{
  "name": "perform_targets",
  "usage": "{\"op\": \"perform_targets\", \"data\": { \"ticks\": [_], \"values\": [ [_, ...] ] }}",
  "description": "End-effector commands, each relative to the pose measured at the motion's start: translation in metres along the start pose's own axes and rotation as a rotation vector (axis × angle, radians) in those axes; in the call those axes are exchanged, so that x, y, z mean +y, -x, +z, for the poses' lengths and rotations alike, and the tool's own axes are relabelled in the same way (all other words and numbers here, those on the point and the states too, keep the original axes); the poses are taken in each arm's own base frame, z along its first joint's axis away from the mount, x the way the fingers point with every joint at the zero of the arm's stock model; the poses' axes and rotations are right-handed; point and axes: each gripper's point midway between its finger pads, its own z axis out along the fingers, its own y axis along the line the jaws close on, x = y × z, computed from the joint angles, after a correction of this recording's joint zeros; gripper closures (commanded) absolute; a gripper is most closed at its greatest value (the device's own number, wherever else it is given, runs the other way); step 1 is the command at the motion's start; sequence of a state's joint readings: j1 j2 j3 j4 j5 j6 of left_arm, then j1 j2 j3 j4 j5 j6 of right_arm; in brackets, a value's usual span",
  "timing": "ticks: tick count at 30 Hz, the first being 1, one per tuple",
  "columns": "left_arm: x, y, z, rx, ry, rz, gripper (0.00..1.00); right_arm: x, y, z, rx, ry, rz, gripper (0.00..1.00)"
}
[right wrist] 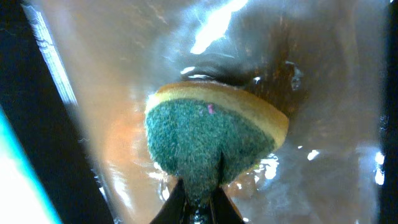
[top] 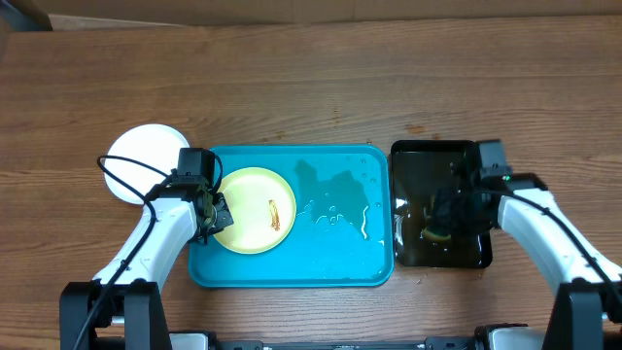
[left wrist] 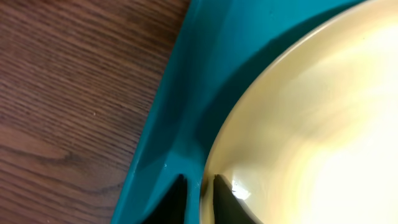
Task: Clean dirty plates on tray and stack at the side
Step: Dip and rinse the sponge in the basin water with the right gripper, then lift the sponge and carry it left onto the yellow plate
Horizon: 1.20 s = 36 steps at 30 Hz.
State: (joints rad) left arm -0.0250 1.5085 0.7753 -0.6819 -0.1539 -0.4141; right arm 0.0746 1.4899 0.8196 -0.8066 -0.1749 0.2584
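Resting on the bare wooden table point(top: 321, 87) at the far left, outside any tray, is a white plate point(top: 144, 156). A loop of black cable point(top: 121, 180) from the left arm crosses its near edge in the overhead view. Just to its right, the left claw point(top: 212, 212) is down inside the blue tray point(top: 292, 274), hard against the tray's raised left wall. Its two dark fingers point(left wrist: 177, 205) stand almost together, one on each side of the rim of the yellow plate point(top: 251, 209), pinching that edge. The plate lies flat in the left half of the tray, close to the wall, so the claw has only the narrow strip between wall and plate to work in. An orange-red smear point(top: 275, 214) runs across the plate's right part. Further right, the tray floor carries only streaks and puddles of water point(top: 335, 209).

Touching the blue tray's right side is a smaller black tray point(top: 413, 156), wet and glossy. The right claw point(top: 442, 222) reaches down into it, shut tight on a sponge point(right wrist: 211, 134) with a green scouring face and a yellow body. The fingertips bite the green side at its lower edge, and the sponge sits in shallow water on the tray floor.
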Motion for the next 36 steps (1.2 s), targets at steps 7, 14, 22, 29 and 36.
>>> {"op": "perform_targets", "data": {
  "ticks": [7,14,22,29,36],
  "values": [
    [0.003,-0.006,0.007,0.010,0.014,0.015,0.63,0.026,0.023,-0.065,-0.068,0.043,-0.014,0.96],
    [0.003,-0.006,0.007,0.010,0.015,0.014,0.57,0.023,0.019,-0.064,-0.054,0.029,-0.010,0.96],
    [-0.003,-0.012,0.016,0.008,-0.024,0.012,0.82,0.022,0.019,-0.064,-0.053,0.029,-0.012,0.96],
    [-0.006,-0.014,0.016,0.020,-0.047,0.012,0.96,0.019,0.030,-0.101,-0.085,-0.048,0.045,0.96],
    [-0.021,-0.028,0.014,0.087,-0.137,0.010,0.96,0.009,0.030,-0.110,-0.100,-0.119,0.124,0.96]
  ]
}}
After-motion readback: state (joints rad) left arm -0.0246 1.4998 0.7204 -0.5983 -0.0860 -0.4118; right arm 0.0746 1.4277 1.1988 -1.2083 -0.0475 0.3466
